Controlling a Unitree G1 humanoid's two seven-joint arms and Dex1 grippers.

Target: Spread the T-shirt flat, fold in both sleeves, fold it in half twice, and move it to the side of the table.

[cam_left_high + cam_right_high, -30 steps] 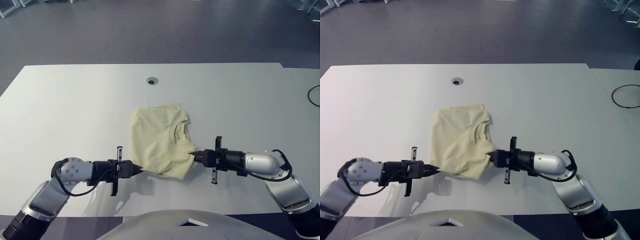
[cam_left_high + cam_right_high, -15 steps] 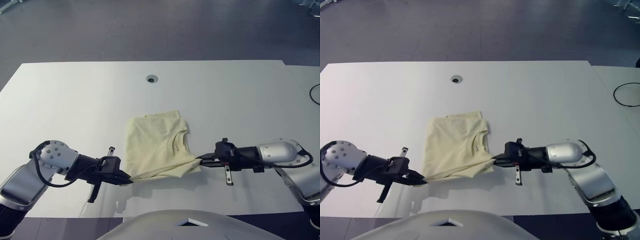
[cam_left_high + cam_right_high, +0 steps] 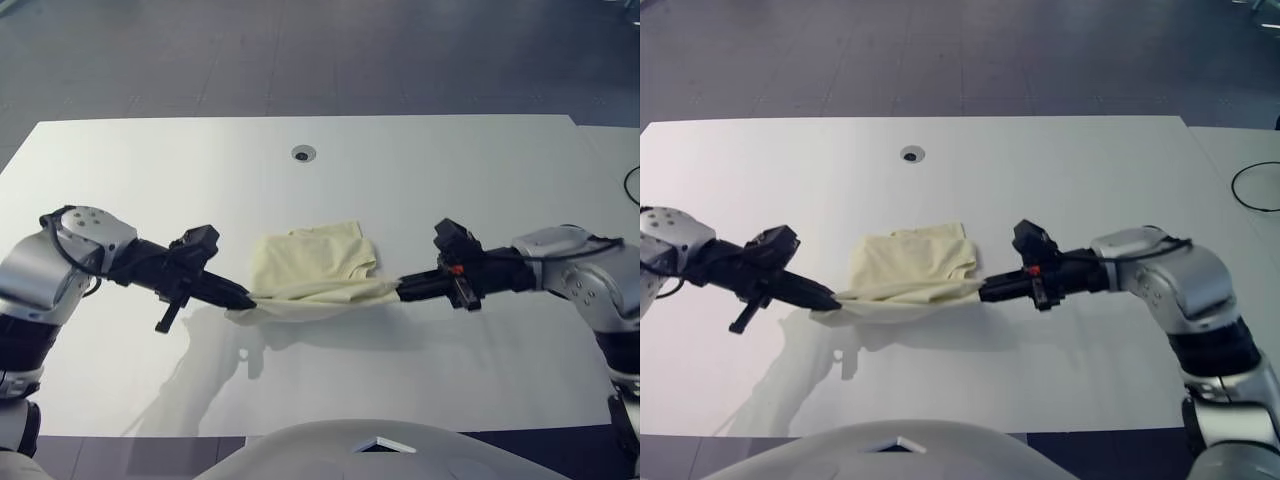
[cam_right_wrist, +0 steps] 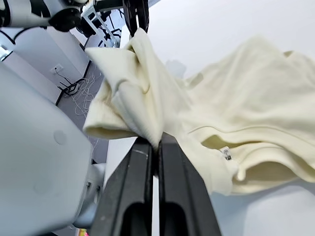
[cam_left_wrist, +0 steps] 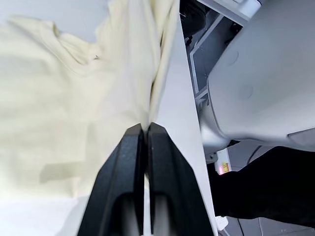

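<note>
A pale yellow T-shirt [image 3: 315,262], folded into a small bundle, lies near the middle of the white table [image 3: 120,180]. Its near edge is lifted off the table and stretched between both grippers. My left gripper [image 3: 247,299] is shut on the near left corner of the T-shirt [image 5: 74,98]. My right gripper [image 3: 402,292] is shut on the near right corner of the T-shirt [image 4: 236,108]. The far part of the shirt still rests on the table.
A small round grommet hole [image 3: 303,154] sits in the table behind the shirt. A black cable [image 3: 1255,186] lies on the neighbouring table at the far right. Bare table surface surrounds the shirt on all sides.
Both grippers have risen with the shirt's near edge, lifting it off the table. The shirt now looks shorter and bunched.
</note>
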